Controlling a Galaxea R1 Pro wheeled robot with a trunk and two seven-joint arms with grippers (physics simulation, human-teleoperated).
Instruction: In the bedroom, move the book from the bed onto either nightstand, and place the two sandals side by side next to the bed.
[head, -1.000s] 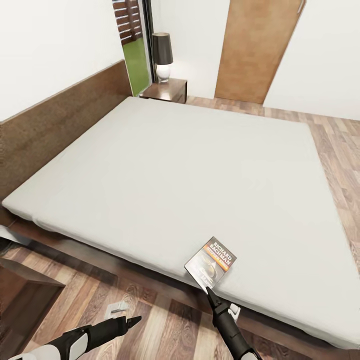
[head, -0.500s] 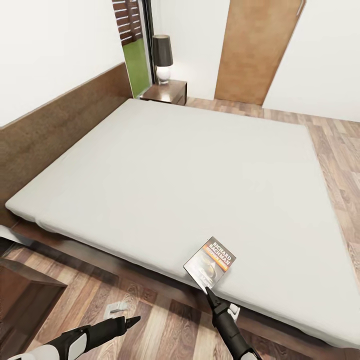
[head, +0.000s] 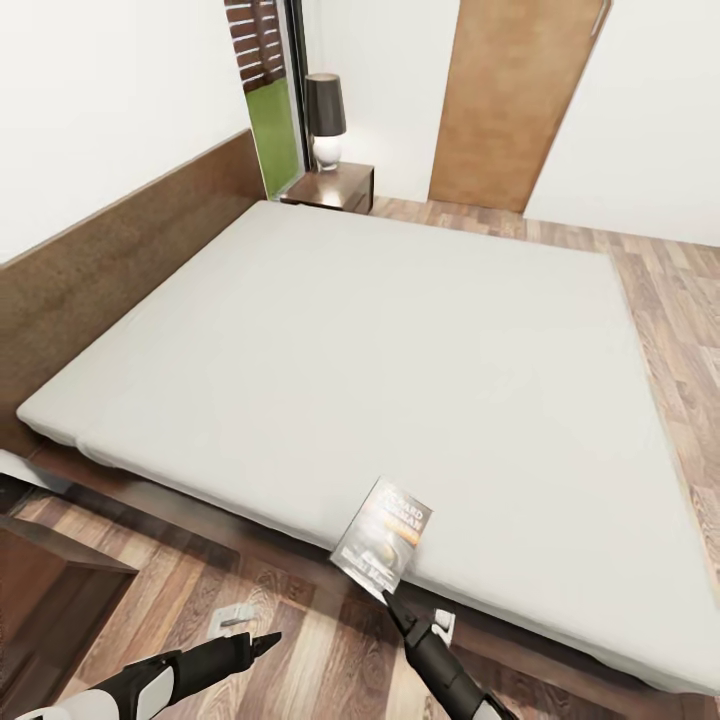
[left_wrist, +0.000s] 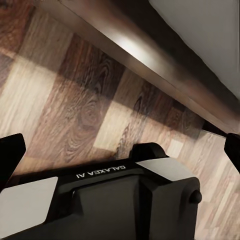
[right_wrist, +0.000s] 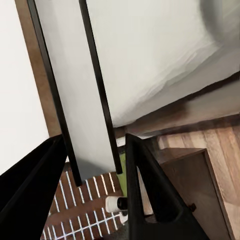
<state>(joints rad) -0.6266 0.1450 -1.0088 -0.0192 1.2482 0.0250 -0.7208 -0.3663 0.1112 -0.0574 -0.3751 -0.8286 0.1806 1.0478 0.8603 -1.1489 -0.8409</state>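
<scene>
The book (head: 383, 538), a thin dark paperback with an orange band, hangs tilted over the near edge of the bed (head: 380, 330), one corner down. My right gripper (head: 390, 598) is shut on that lower corner from below. In the right wrist view the book (right_wrist: 75, 90) runs edge-on between the two black fingers (right_wrist: 150, 195). My left gripper (head: 266, 640) hovers low over the floor in front of the bed, open and holding nothing; its wrist view has the fingers (left_wrist: 10, 152) far apart. A nightstand (head: 335, 187) stands at the bed's far corner. The sandals are out of view.
A dark-shaded lamp (head: 325, 115) sits on the far nightstand, beside a tall window (head: 270, 100). A brown door (head: 515, 100) is in the back wall. A dark wooden cabinet (head: 50, 590) stands at the lower left, close to my left arm. The headboard (head: 120, 250) lines the left side.
My right gripper has drawn the book left and toward the bed's near edge, tipping it more upright. The left arm has stayed put. The view has shifted slightly.
</scene>
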